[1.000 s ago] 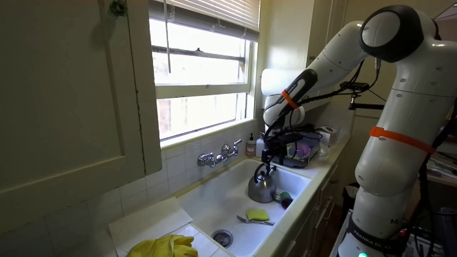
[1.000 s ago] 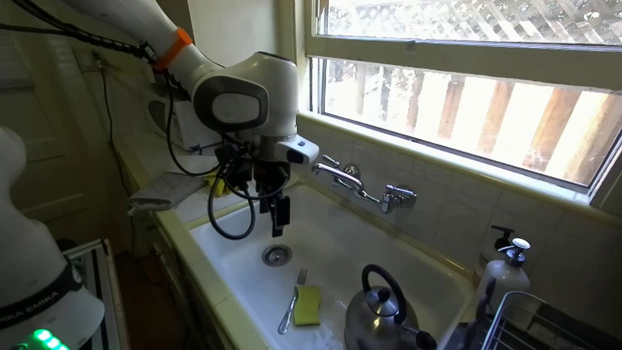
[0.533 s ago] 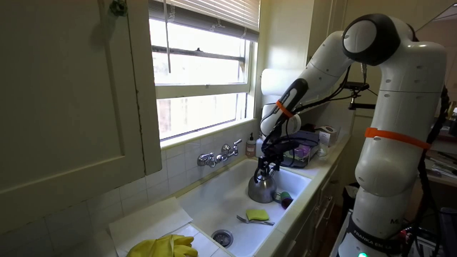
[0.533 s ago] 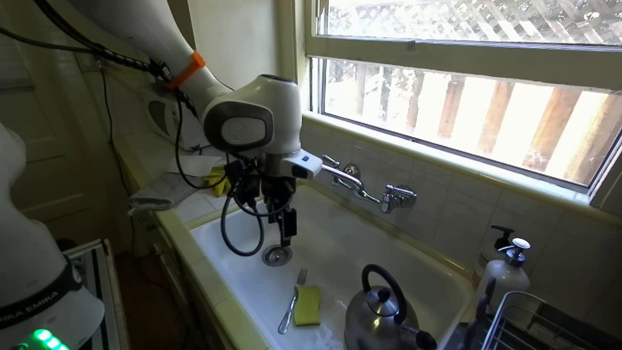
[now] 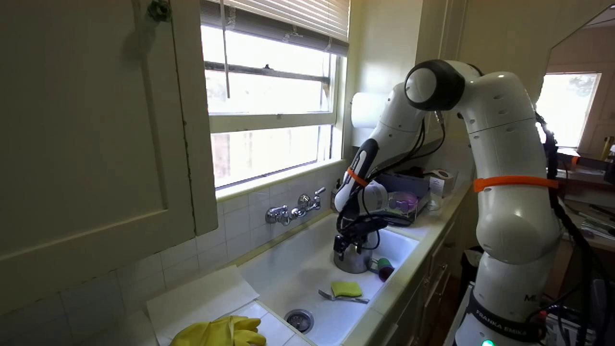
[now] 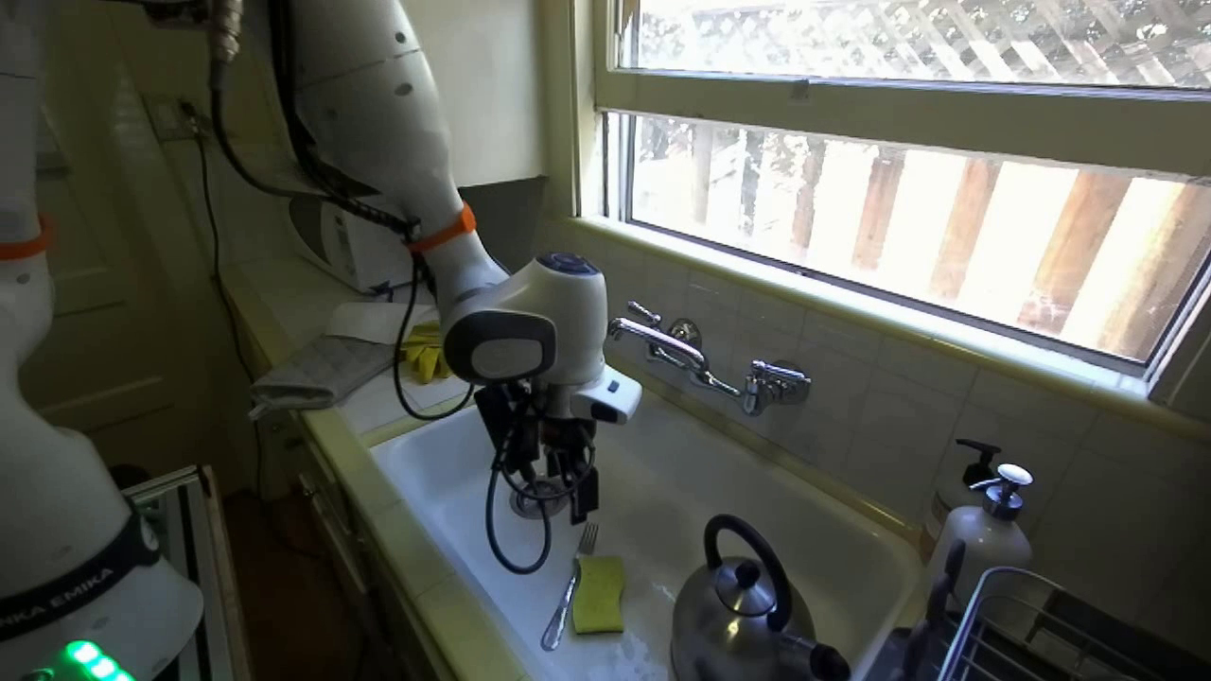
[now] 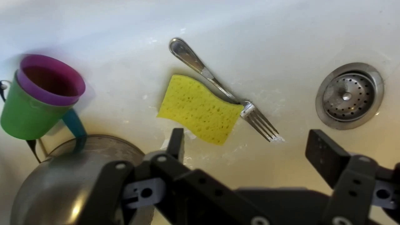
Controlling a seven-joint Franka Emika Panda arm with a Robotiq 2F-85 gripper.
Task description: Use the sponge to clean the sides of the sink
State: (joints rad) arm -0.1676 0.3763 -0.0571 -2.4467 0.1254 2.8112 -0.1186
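Note:
A yellow sponge [image 7: 200, 107] lies flat on the floor of the white sink [image 6: 681, 454]. It also shows in both exterior views [image 5: 346, 289] [image 6: 599, 596]. A fork [image 7: 187, 56] lies along one edge of the sponge, and a sponge corner meets the fork's neck. My gripper [image 7: 248, 145] is open and empty, fingers wide apart, pointing down. In the wrist view the sponge lies ahead of the fingertips, nearer the left finger. In the exterior views the gripper [image 5: 340, 247] [image 6: 579, 501] hangs inside the sink, above its floor and apart from the sponge.
A steel kettle [image 6: 743, 619] stands in the sink close to the sponge. Stacked cups [image 7: 40, 109] lie beside it. The drain [image 7: 347, 96] is on the fork's tine side. A faucet [image 6: 681, 350] juts from the wall. Soap bottles [image 6: 989, 539] and yellow gloves [image 5: 218, 331] sit on the counter.
The arm has come down and forward, lowering the open gripper into the sink, closer to the sponge. The sponge, fork and kettle have not moved.

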